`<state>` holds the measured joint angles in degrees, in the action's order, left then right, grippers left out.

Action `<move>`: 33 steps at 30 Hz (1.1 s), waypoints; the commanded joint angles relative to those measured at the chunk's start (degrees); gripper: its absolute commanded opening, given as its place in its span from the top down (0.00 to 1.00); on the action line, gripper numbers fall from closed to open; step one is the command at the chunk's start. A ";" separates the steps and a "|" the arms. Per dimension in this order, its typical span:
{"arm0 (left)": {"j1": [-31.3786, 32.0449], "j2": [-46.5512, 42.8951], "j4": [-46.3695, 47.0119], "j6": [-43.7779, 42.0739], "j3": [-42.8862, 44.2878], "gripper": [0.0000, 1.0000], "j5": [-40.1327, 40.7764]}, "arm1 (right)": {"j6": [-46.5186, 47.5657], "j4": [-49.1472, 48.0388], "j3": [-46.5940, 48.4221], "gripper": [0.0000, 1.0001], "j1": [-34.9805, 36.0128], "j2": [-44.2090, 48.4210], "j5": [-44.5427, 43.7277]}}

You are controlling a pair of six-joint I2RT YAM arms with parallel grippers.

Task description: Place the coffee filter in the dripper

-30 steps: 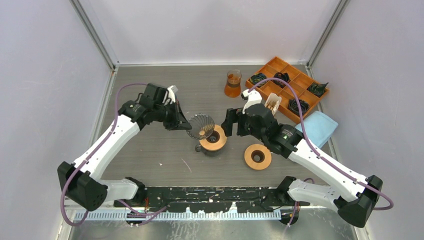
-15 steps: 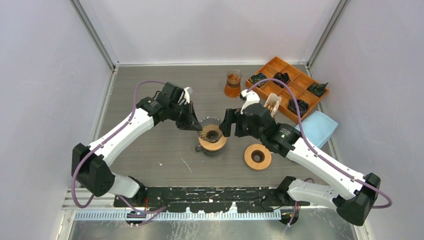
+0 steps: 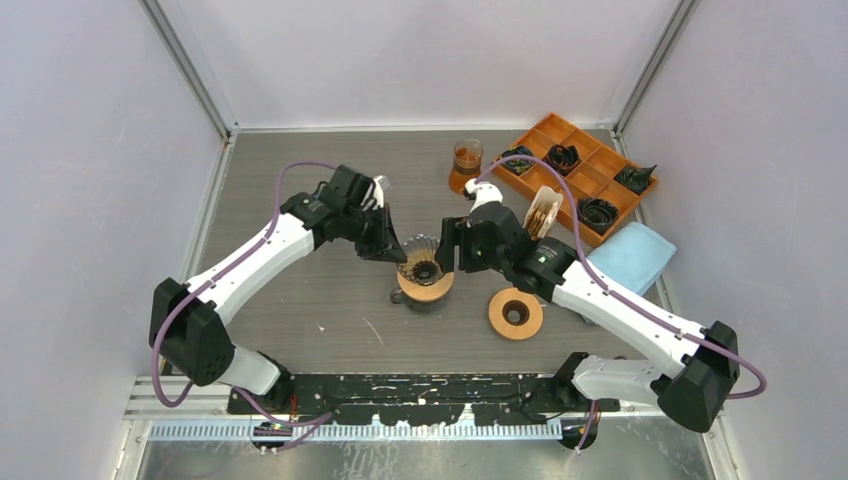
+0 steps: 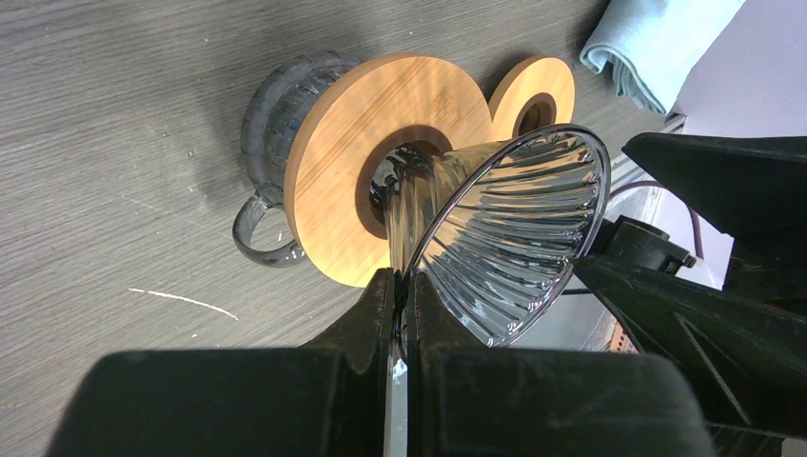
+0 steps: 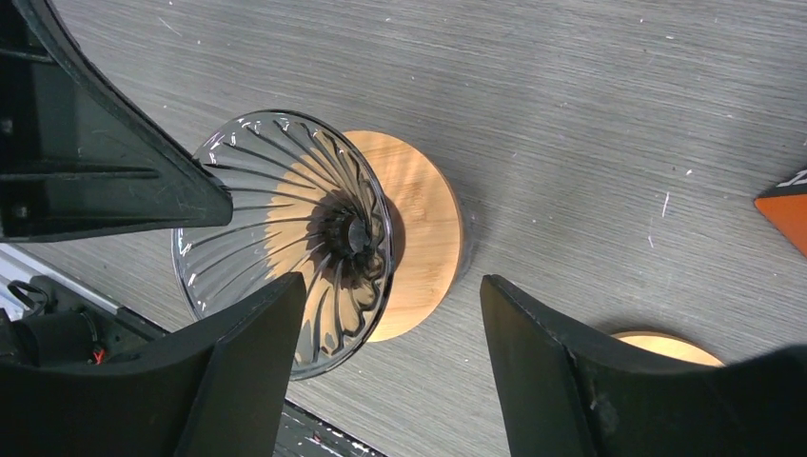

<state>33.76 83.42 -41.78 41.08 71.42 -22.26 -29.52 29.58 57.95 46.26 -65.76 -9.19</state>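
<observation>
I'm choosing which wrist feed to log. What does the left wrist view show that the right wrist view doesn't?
Only left wrist: the glass server's handle and the blue cloth. Only right wrist: an orange tray corner and the gap between the open jaws of the right gripper. Both: the dripper, pinched at its rim by the left gripper, the wooden collar and the second wooden ring.

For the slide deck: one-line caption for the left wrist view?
Left gripper pinches the ribbed glass dripper by its rim, tilted, its stem at the hole of the wooden collar.
</observation>
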 commanded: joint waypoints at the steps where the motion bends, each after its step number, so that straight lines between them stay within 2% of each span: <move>1: 0.32 0.22 1.60 -1.64 3.23 1.00 -1.07 | -0.56 -2.26 3.44 0.29 -0.31 -1.90 0.37; 13: 0.43 2.42 -0.70 -2.71 4.81 1.00 -1.36 | -1.06 -0.05 6.61 0.55 -1.84 -9.31 4.24; 22: 0.57 3.72 -2.88 -3.68 5.80 1.00 -1.10 | -1.95 2.62 6.67 0.82 -3.02 -12.58 6.56; 29: 1.43 4.56 -4.07 -4.39 5.95 1.00 -0.12 | -2.10 4.04 5.97 0.93 -3.08 -14.16 7.44; 33: 1.94 4.82 -4.36 -4.42 5.93 1.00 0.44 | -2.33 4.58 4.89 0.95 -3.10 -15.02 7.26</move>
<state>34.35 87.70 -45.50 37.82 75.00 -22.00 -31.83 31.70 62.81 43.00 -78.52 -1.34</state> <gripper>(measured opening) 0.022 0.190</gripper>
